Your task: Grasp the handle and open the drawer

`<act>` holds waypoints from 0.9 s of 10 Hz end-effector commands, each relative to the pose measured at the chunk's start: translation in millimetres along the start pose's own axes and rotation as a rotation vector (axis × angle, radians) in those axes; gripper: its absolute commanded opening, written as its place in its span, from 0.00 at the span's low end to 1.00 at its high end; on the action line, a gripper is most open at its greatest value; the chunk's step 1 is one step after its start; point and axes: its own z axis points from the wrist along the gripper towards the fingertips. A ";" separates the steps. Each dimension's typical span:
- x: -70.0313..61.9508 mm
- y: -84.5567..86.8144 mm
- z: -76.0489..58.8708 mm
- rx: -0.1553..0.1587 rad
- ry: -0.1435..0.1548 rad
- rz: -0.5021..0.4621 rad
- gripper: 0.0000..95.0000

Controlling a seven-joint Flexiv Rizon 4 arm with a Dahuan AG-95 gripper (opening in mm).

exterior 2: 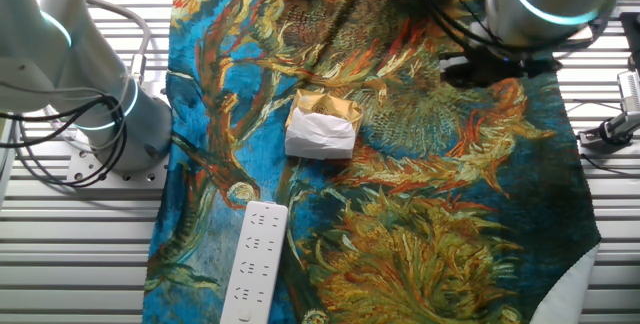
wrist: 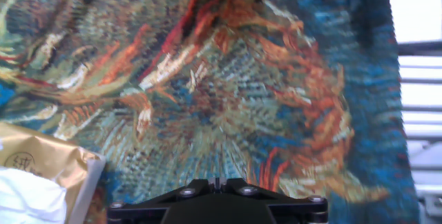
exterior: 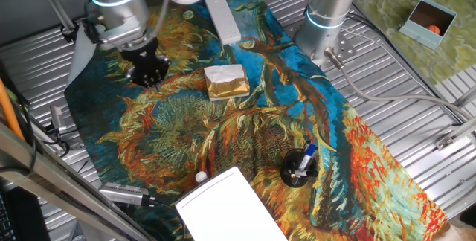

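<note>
Although the gripper (exterior: 149,68) shows in one fixed view as a dark mass under the arm's grey wrist, we can make out its fingertips there, and we can tell that the jaws are closed. In the hand view the gripper's black jaws show along the bottom edge; their closed tips meet in the middle. In the other fixed view the hand is a dark shape at the upper right.

The gripper hangs over the painted cloth (exterior: 260,122) near its far left corner. The drawer (exterior: 230,207) sits at the near edge of that view, well apart from the gripper, and we see mostly the white top of its box, cut off by the bottom of the frame. The handle (exterior: 201,176) shows as a small white knob just beside the box's left corner; the front panel itself is hidden from us.

To the right of the gripper lies a gold-and-white block (exterior: 226,82), whose corner also enters the hand view at lower left. A long white bar (exterior: 222,16) lies at the far end of the cloth. A black pen holder (exterior: 299,168) stands near the box on the right; its contents are too small to name.
</note>
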 end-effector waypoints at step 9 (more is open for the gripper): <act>-31.9 8.1 17.4 -0.018 -0.095 0.027 0.00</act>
